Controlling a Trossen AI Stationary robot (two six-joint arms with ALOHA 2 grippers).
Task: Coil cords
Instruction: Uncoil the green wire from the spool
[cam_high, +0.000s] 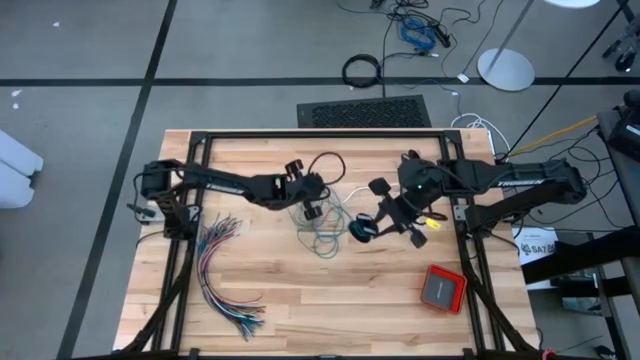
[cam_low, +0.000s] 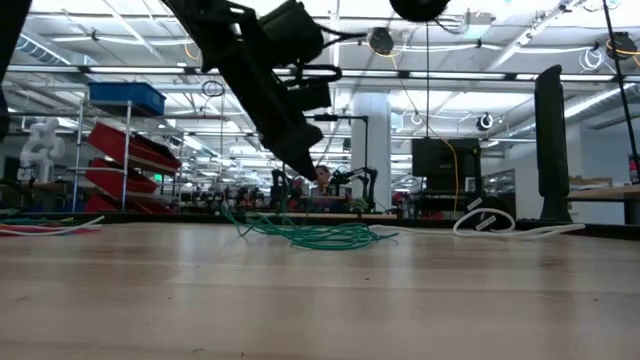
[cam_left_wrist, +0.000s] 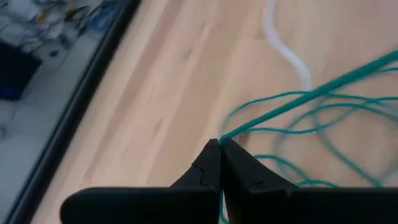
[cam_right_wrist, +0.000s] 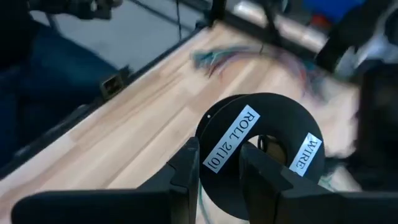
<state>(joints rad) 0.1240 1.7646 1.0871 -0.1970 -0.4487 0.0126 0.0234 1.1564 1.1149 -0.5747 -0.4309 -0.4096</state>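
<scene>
A teal-green cord (cam_high: 322, 238) lies in a loose tangle at the table's middle, and the low view shows the pile (cam_low: 320, 236) flat on the wood. My left gripper (cam_high: 313, 208) stands at the pile's far-left side, shut on a strand of it. A white cord end (cam_high: 345, 195) lies just beyond the pile, near a thin black loop (cam_high: 328, 160). Right of the pile my right gripper (cam_high: 385, 218) hangs above the table, shut on a black spool (cam_right_wrist: 261, 137) labelled ROLL and WIRE. My left gripper pinches a single strand of the teal-green cord (cam_left_wrist: 231, 132) at the very tips of its two fingers (cam_left_wrist: 239, 163), slanting down from the table's left. From the tips the strand runs away straight and taut over the looser loops on the table. My right gripper holds the black spool across its width, with both flanges between its two fingers (cam_right_wrist: 186, 171). The fingers slant down from the table's right side. The spool is lifted clear of the table.
A fanned bundle of many-coloured wires (cam_high: 222, 275) lies at the near left. A small red and grey box (cam_high: 443, 288) sits at the near right. Black frame rails (cam_high: 310, 135) run along the table's far edge and sides. Bare wood lies along the near edge.
</scene>
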